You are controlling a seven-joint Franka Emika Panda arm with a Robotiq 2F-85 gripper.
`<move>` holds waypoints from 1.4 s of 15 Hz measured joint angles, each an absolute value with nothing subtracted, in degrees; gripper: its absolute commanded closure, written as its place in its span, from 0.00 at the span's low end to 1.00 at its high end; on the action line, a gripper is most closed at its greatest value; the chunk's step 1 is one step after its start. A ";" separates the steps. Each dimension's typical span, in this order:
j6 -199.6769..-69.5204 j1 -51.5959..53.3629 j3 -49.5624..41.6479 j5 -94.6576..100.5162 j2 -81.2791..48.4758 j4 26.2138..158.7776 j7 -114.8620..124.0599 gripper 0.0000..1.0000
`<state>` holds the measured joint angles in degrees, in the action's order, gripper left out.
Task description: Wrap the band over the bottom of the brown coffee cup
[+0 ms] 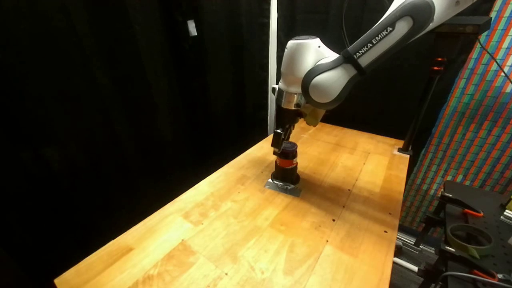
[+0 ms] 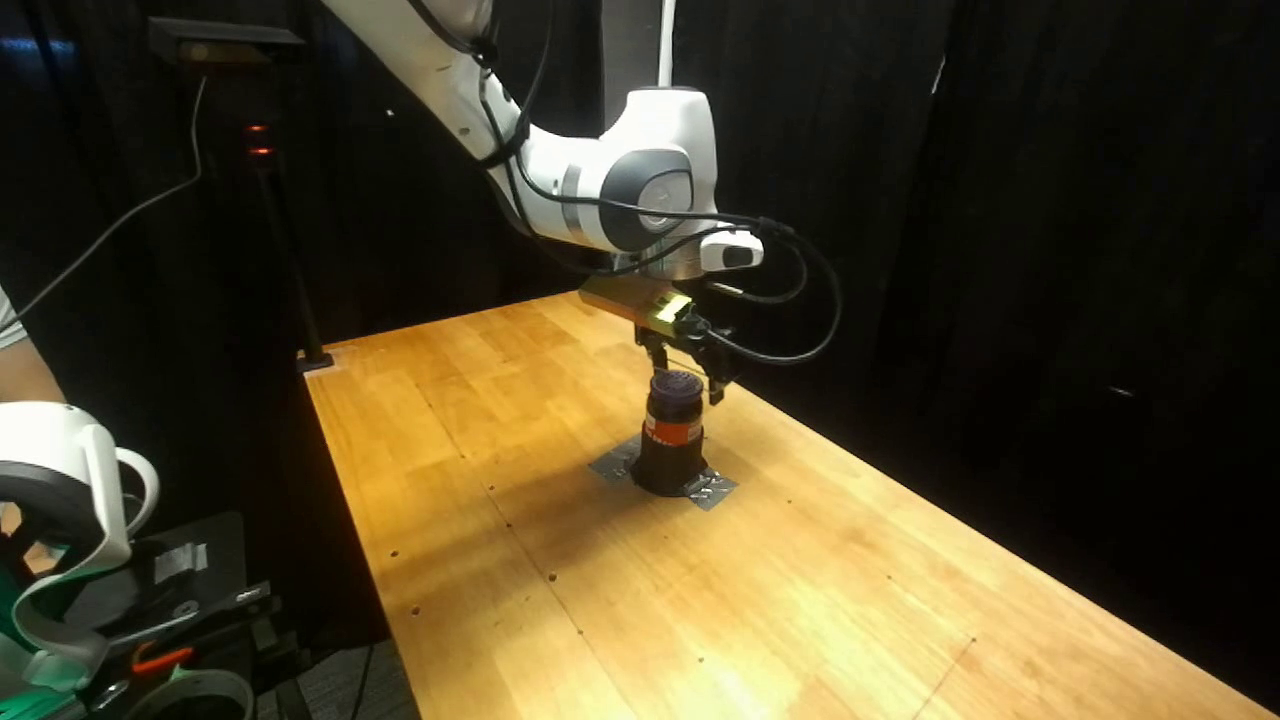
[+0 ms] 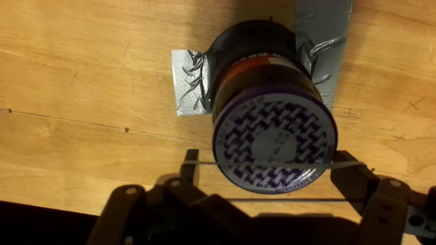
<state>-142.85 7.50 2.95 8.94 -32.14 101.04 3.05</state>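
Note:
The band [image 3: 272, 165] is a thin pale elastic loop stretched across my gripper's two fingers. One strand crosses over the lid; another strand [image 3: 289, 200] runs nearer the gripper's body. The brown coffee cup shows as a dark brown jar [image 1: 289, 147] with a purple-and-white lid [image 3: 269, 144] and an orange-red label [image 2: 673, 432]. It stands upright in a black round base [image 2: 668, 468]. My gripper [image 3: 267, 161] is open, fingers wide apart near either side of the lid, towards one edge of it. In an exterior view the gripper [image 1: 283, 143] is at lid height. Touching cannot be told.
Grey tape [image 3: 192, 85] holds the black base to the wooden table [image 1: 248, 232]. A post [image 1: 416, 112] stands at a table corner. A side stand [image 1: 472, 200] carries a tape roll [image 1: 470, 240]. Cables [image 2: 830, 300] loop beside the wrist. Black curtains hang around.

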 measured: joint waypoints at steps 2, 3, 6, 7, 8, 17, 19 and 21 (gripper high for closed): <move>-142.85 7.34 2.96 8.41 -32.91 100.75 2.69 0.00; -142.85 7.20 3.00 8.08 -33.25 100.67 2.40 0.00; -142.64 6.68 3.39 6.92 -33.85 100.43 1.24 0.00; -141.76 6.45 3.65 6.17 -33.87 100.33 0.51 0.00; -140.45 6.13 4.00 5.35 -33.87 100.09 -0.44 0.00; -142.25 5.89 3.42 5.22 -34.39 99.33 -0.72 0.00; -143.53 6.12 3.19 5.38 -34.70 99.36 -0.43 0.00; -144.15 6.38 2.90 5.40 -34.94 99.37 -0.14 0.00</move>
<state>-144.15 6.38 2.90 5.40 -34.94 99.37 -0.14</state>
